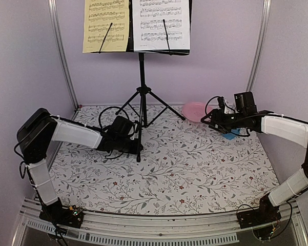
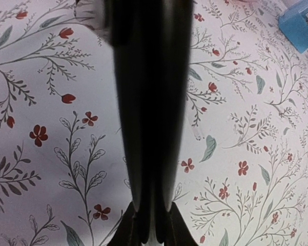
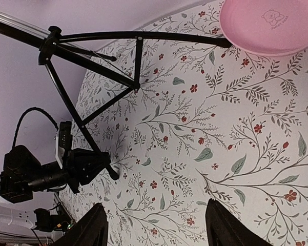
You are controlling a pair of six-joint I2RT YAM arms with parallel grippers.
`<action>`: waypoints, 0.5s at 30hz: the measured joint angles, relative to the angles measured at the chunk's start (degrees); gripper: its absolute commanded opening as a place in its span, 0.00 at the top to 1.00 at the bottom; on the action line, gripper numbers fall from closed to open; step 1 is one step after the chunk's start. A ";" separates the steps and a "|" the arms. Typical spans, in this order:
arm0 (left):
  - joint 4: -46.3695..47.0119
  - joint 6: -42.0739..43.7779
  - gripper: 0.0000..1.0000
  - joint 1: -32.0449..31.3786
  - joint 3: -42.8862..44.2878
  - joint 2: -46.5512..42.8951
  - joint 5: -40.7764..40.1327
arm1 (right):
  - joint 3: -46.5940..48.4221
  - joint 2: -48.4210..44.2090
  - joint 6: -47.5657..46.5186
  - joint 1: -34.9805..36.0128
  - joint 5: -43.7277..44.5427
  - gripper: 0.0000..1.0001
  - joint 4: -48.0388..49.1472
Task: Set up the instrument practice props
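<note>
On the desk (image 1: 194, 174), left: my left hand (image 1: 135, 145) clenched on a leg of the music stand (image 1: 141, 77).
Right: my right hand (image 1: 212, 119) released, near the metronome (image 1: 229, 136).
Risk: tugging that leg could topple it, sheets (image 1: 161, 23) sliding off.

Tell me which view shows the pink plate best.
Right wrist: the pink plate sits large in the top-right corner, its printed emblem visible, though cropped. Top external shows it small and far off. Left wrist shows nothing clear of it.

Black stand leg (image 2: 151, 102) crosses floral tablecloth (image 2: 51, 154); blue metronome (image 2: 300, 28) top-right.
</note>
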 measured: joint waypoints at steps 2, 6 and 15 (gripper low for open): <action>-0.17 0.33 0.65 0.20 0.09 0.00 0.04 | 0.50 -1.14 -0.33 -0.87 0.15 0.26 -0.72; 0.07 0.17 0.46 0.85 -0.94 -0.94 -1.01 | 2.97 -4.02 -1.44 -4.13 1.36 0.10 -2.80; 0.02 -0.28 0.29 1.46 -5.88 -12.17 -1.46 | 10.45 -6.10 -3.91 -13.88 9.81 0.01 -8.48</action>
